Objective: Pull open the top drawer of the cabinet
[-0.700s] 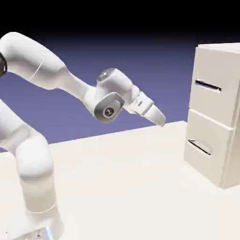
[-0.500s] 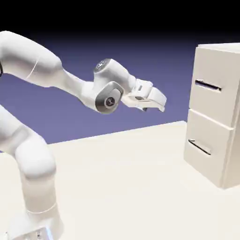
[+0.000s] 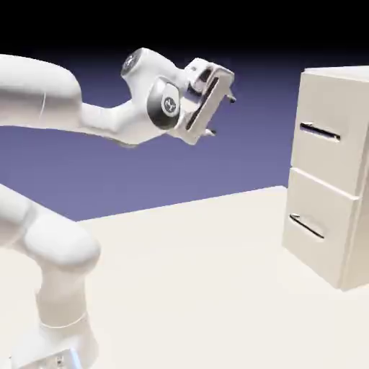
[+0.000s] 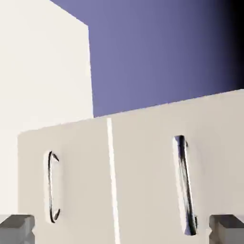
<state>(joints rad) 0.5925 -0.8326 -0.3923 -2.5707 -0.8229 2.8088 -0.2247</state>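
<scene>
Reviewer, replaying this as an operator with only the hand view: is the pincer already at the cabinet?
Observer: No, the exterior view shows a clear gap between the pincer and the cabinet.
Operator: Do the drawers sit side by side, as they look to me?
Observer: No, stacked: the top drawer above the lower drawer.
Operator: Where's the arm?
Observer: The arm rises at the exterior view's left.

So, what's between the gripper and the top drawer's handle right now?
In the exterior view, no object shows between the open gripper and the top drawer's handle; only the blue-violet backdrop and the drawer's front.
</scene>
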